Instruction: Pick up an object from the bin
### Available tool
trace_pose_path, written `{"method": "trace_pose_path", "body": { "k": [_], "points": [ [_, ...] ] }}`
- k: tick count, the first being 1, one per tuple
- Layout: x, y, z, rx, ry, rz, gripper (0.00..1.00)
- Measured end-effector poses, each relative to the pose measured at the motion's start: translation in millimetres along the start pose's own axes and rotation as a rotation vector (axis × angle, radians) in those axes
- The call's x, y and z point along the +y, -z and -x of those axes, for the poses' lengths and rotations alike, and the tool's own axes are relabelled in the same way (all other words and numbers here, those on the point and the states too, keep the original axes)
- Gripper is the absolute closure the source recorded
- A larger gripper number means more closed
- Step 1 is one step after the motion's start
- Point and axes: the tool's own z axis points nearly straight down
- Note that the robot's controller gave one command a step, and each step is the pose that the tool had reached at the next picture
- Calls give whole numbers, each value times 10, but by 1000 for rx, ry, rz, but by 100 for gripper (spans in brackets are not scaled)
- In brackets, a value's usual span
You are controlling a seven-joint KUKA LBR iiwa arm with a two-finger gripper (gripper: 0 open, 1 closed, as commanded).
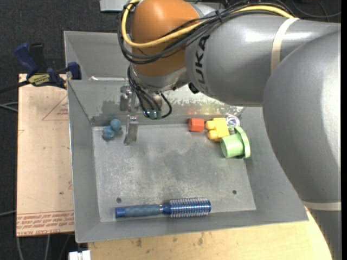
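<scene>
My gripper (130, 136) hangs under the orange wrist cover, low over the bin's back left part. Just to its left lies a small lumpy blue thing (112, 129), close to the gripper's tip but apart from it. Nothing shows in the gripper.
Against the back wall to the right lie an orange block (196, 125), a yellow block (217, 129) and a green cup-like piece (235, 145) on its side. A blue hairbrush (162, 209) lies along the front wall. The arm covers the bin's right side.
</scene>
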Motion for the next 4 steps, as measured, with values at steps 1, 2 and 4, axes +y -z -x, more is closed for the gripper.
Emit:
{"method": "trace_pose_path", "body": {
  "k": [1,2,4],
  "points": [
    [-8,-765,168,-2,110,-1,0],
    [296,-1485,178,-3,42,1,0],
    [197,-828,-1082,-10,533,-1,0]
  ]
}}
